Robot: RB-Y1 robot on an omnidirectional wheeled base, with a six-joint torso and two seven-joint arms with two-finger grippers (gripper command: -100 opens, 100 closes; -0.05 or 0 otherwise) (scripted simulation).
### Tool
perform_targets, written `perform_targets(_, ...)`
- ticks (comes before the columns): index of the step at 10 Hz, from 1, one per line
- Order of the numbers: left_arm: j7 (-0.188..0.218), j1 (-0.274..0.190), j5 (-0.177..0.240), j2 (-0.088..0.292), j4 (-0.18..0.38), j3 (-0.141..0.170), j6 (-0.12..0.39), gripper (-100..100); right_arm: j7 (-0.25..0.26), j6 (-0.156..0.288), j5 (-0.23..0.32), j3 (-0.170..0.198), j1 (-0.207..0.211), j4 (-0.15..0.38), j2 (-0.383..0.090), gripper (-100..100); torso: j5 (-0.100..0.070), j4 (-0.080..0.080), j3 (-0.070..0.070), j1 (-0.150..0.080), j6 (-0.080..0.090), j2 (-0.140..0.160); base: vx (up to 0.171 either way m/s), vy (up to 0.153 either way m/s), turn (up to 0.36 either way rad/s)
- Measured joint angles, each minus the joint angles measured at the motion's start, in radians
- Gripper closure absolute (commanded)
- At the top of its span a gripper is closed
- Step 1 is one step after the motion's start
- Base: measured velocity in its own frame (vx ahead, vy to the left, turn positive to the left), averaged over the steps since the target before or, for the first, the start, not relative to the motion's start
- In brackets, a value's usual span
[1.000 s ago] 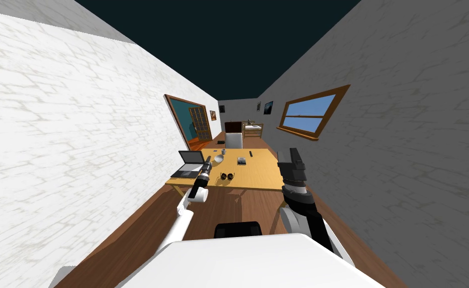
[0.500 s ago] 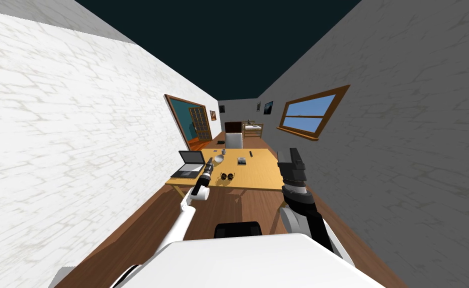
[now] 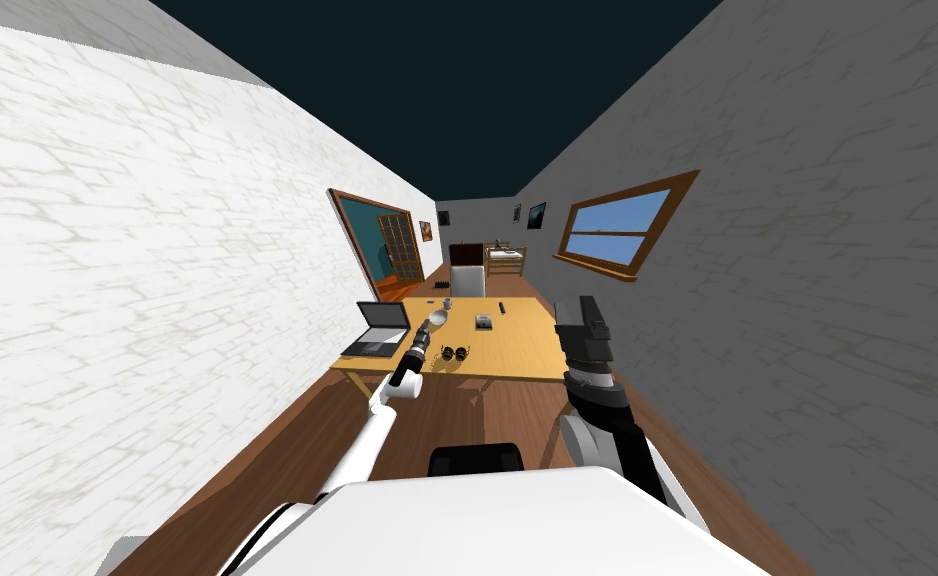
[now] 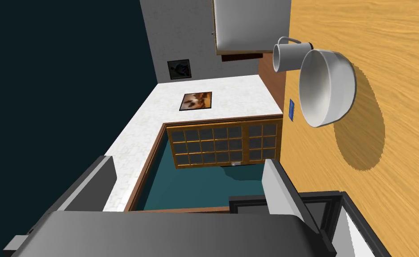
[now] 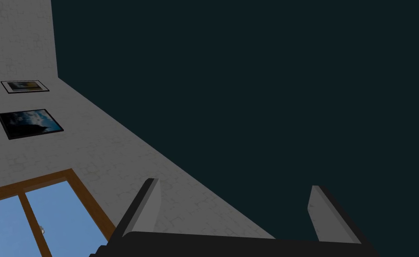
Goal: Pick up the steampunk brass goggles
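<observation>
Yellow wood made up the table (image 3: pixel 517 345), and in the head view the dark goggles (image 3: pixel 454 352) lay near its front edge, between an open laptop (image 3: pixel 379 328) and the bare middle of the top. The left gripper (image 3: pixel 424 327) hung over the table just beside the goggles, on the laptop's side, apart from them. Farther back stood a white bowl (image 3: pixel 438 317) and a mug (image 3: pixel 447 303), and a small flat thing (image 3: pixel 483 321) whose face was too small to read. The right gripper (image 3: pixel 582 310) was raised at the table's right edge.

From the left wrist, the fingers (image 4: pixel 278 187) stood spread wide with nothing between them. Beyond them the bowl showed a plain white inside, with the mug just beside it. A little blue tag (image 4: pixel 291 110) lay near the bowl, its marking too small to read.

From the right wrist, that gripper's fingers (image 5: pixel 147 201) were likewise spread apart, gripping nothing.
</observation>
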Motion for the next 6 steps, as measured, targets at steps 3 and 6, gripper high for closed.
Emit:
perform_targets(3,0.010,-0.031,0.009,0.002,0.083,-0.009,0.015,-100,0.000,0.000,0.000,0.000,0.000,0.000,0.000,0,0.000,0.000,0.000,0.000,0.000,0.000,0.002,0.001,-0.003)
perform_targets(6,0.015,-0.055,0.016,-0.009,0.152,-0.017,0.055,-100,0.000,0.000,0.000,0.000,0.000,0.000,0.000,0,0.000,0.000,0.000,0.000,0.000,0.000,0.004,0.002,-0.005)
